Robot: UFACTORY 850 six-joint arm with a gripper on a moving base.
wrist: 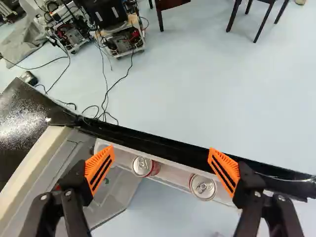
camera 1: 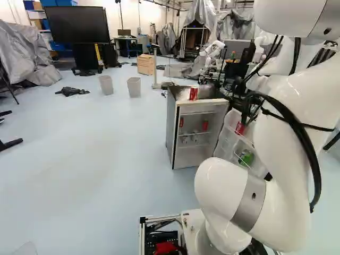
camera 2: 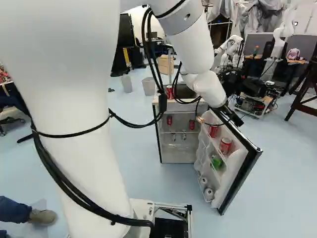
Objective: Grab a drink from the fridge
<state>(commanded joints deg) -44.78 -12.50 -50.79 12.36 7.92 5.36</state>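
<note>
The claw point(camera 2: 220, 119) hangs open above the fridge's swung-out door point(camera 2: 239, 181), its orange-padded fingers wide apart; in the wrist view a first door can point(wrist: 142, 166) and a second door can point(wrist: 202, 187) show between and below them, both red-sided and standing in the door's upper rack; a green can point(camera 1: 245, 157) sits lower in the door; another red can point(camera 1: 193, 93) stands on top of the fridge point(camera 1: 171, 127)
</note>
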